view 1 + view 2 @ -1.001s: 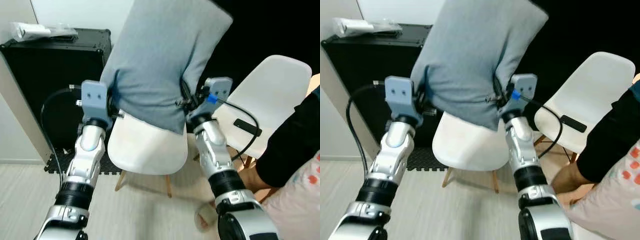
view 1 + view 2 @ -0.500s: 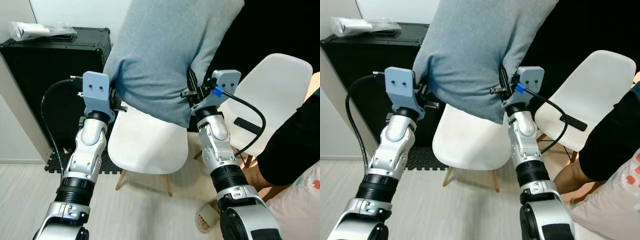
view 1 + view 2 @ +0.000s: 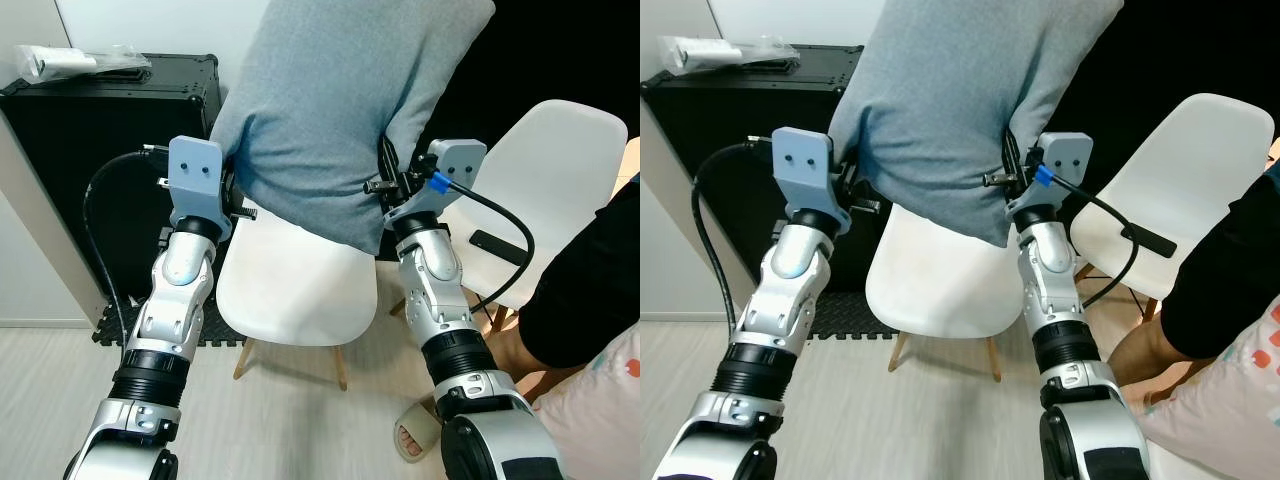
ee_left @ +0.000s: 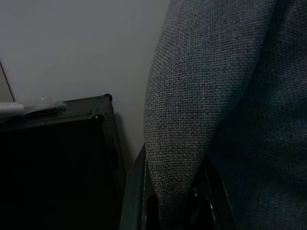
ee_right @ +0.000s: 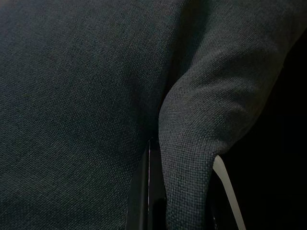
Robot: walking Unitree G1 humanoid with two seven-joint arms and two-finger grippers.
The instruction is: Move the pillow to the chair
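While the grey pillow (image 3: 335,110) is hanging in the air above the near white chair (image 3: 295,290), the left gripper (image 3: 232,195) and right gripper (image 3: 385,190) are each pinching a fold of it; lowering and letting go are remaining.

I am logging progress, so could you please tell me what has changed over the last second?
The grey pillow, pinched on each side by the left end effector and right end effector, has edged slightly up over the white chair. Both grips and the second chair are unchanged.
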